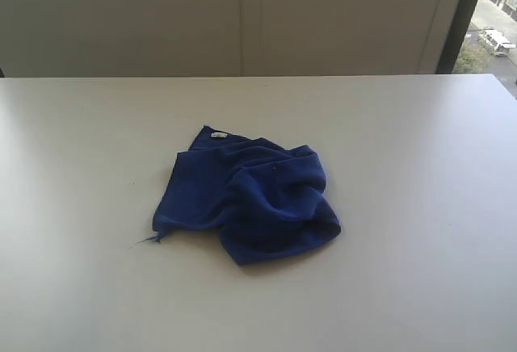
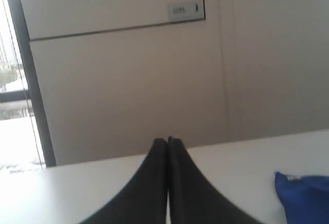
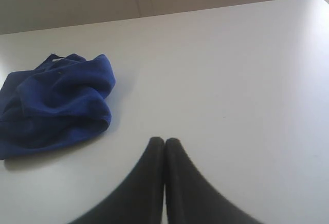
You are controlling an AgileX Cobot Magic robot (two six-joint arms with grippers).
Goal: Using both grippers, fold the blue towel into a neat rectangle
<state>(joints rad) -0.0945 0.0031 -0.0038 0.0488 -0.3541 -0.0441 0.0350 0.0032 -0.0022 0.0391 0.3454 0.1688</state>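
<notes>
**While the blue towel (image 1: 250, 203) lies crumpled on the table (image 1: 420, 231): items as found**

Item 1, blue towel. Deep blue terry cloth is recorded, bunched into an uneven heap of folds and ridges and not yet squared into a rectangle. A white tag (image 1: 218, 135) is seen at its far edge. A loose thread (image 1: 145, 241) is trailed from one near corner onto the table.

Item 2, left end effector (image 2: 167, 141). Its black jaws are pressed together tip to tip, and nothing is held between them. The towel is placed forward of it and off toward the right arm's side, well apart. Only one corner of the cloth is caught in the left wrist view. Beyond the tips, a pale wall (image 2: 128, 90) with a small label plate (image 2: 184, 10) and a window (image 2: 13, 106) are noted.

Item 3, right end effector (image 3: 164, 141). Its jaws are likewise closed against each other, and nothing is gripped. The towel is placed forward of it and off toward the left arm's side. It is not touched, and bare table is seen between cloth and tips.
</notes>
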